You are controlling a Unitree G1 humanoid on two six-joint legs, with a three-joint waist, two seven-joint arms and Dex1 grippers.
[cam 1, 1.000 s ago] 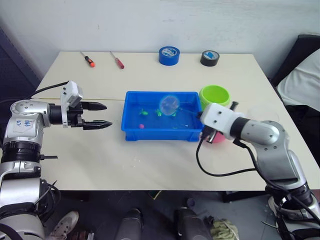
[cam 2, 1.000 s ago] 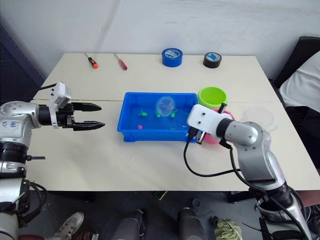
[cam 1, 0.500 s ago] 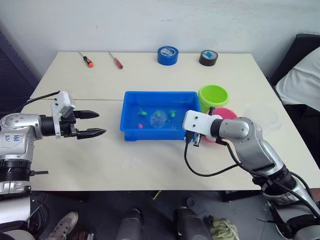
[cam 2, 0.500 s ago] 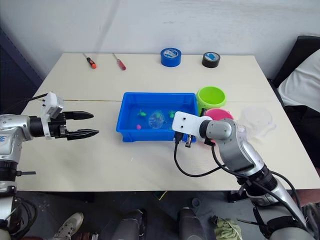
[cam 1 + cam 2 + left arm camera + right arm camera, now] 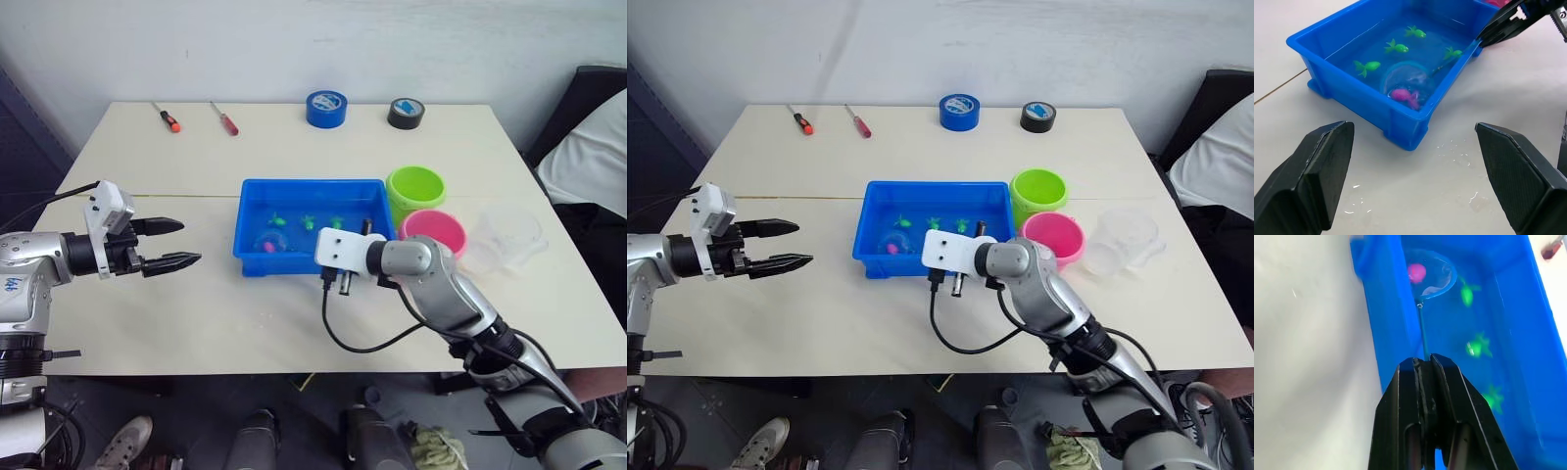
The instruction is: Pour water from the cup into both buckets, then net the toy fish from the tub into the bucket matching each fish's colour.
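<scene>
Gripping the net handle, the right gripper holds its hoop under the pink fish in the tub; the pink bucket lies rightward. Left gripper spread, idle.

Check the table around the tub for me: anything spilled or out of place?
A few small water droplets lie on the pale table beside the shallow bright blue plastic tub, on its near side. Otherwise nothing stands out: the lime green bucket and pink bucket stand upright, the clear cup beside them.
</scene>
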